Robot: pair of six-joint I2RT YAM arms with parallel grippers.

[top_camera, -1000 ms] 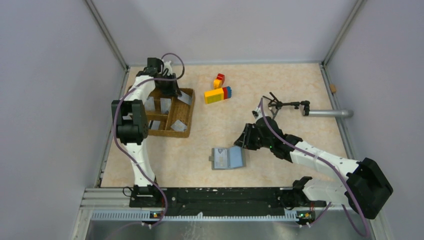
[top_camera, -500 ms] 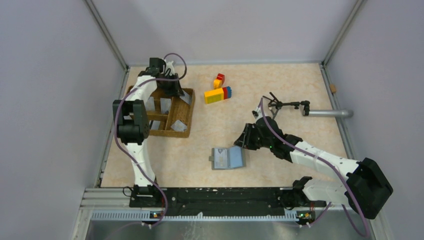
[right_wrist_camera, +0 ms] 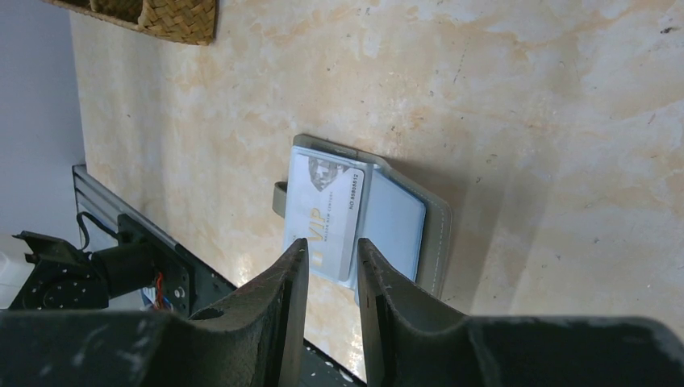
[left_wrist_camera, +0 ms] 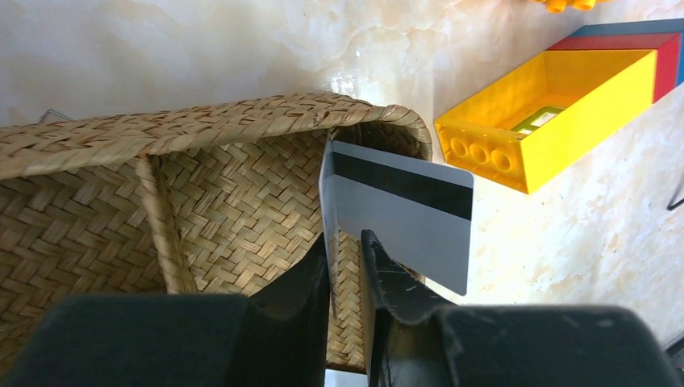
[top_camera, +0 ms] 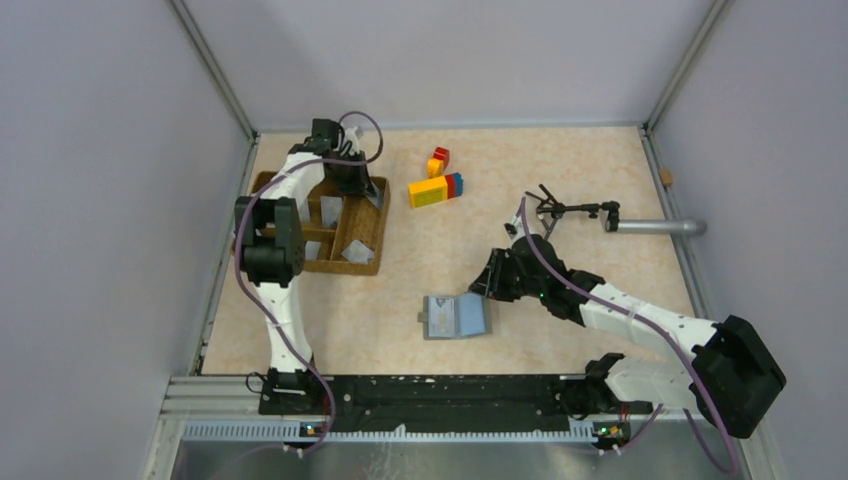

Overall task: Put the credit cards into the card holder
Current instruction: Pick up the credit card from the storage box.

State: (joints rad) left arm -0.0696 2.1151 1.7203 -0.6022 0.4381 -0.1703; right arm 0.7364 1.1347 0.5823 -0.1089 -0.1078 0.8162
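The card holder [top_camera: 457,316] lies open on the table, grey outside with grey-blue panels [right_wrist_camera: 395,222]. One silver credit card [right_wrist_camera: 327,214] sits on its left panel. My right gripper [right_wrist_camera: 332,242] hovers just above it, nearly shut, nothing between its fingers; from above it [top_camera: 482,284] is at the holder's right edge. My left gripper [left_wrist_camera: 345,238] is down in the wicker tray's far right compartment [top_camera: 362,188], nearly shut and closing. A thin credit card [left_wrist_camera: 326,201] stands edge-on against its left finger, with a gap to the right finger. A dark-striped credit card [left_wrist_camera: 411,214] leans behind the right finger.
The brown wicker tray [top_camera: 330,265] at the left holds several more grey cards [top_camera: 357,251]. Yellow, red and blue toy blocks [top_camera: 436,188] lie just right of the tray. A black stand [top_camera: 575,210] and a grey tube [top_camera: 655,227] lie at the right.
My left gripper has shifted a little right inside the tray and its jaws have narrowed around the card's edge. The right arm has not moved.
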